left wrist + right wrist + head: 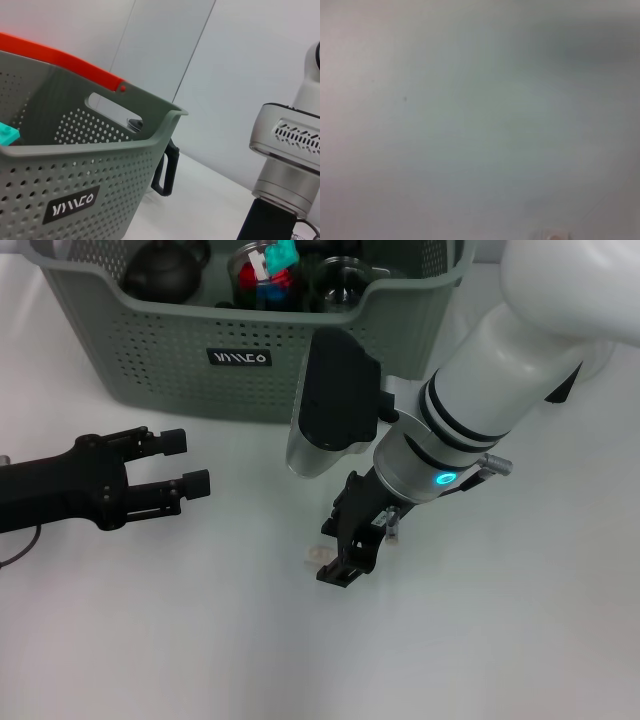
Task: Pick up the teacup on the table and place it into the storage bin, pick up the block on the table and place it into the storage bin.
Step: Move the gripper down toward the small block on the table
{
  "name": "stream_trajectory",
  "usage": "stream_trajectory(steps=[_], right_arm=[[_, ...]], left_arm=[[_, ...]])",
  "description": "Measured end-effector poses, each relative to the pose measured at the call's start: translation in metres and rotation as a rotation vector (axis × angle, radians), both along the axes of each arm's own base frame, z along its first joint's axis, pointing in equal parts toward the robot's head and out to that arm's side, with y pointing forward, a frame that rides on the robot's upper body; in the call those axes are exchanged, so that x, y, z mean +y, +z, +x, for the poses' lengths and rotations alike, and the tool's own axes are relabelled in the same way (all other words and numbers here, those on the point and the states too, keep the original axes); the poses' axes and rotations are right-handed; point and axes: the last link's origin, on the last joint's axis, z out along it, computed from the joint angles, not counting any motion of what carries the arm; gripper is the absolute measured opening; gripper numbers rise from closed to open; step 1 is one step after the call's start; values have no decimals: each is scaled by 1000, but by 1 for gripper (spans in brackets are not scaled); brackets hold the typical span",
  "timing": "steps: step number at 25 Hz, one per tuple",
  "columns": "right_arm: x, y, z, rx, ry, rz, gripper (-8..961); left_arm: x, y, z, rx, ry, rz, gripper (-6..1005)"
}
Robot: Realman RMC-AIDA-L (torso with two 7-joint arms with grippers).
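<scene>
A small, pale, translucent object (pixel 318 554), judged to be the block, was noted on the white table (pixel 200 640), in front of the storage bin (pixel 150 360). The right gripper (pixel 345 560) was lowered beside it; nothing was gripped. A smooth, tiny piece could slip or tip. The perforated grey-green plastic bin held a dark teapot (pixel 160 275). The left gripper (pixel 185 462) was parked, fingers apart.

Grey-green perforated storage bin (pixel 170 360) upright at table's far edge, holding teaware
</scene>
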Motion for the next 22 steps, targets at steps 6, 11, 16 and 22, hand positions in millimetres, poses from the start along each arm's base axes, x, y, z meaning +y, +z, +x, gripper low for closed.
stream_trajectory(steps=[6, 11, 16, 22], right_arm=[[-1, -1, -1, 17, -27, 2, 604], [0, -1, 0, 16, -43, 6, 604], [0, -2, 0, 28, -58, 3, 604], [-1, -3, 2, 29, -52, 5, 603]], left_arm=[[1, 0, 1, 0, -2, 0, 780], [1, 0, 1, 0, -3, 0, 780], [1, 0, 1, 0, -3, 0, 779], [1, 0, 1, 0, -3, 0, 779]])
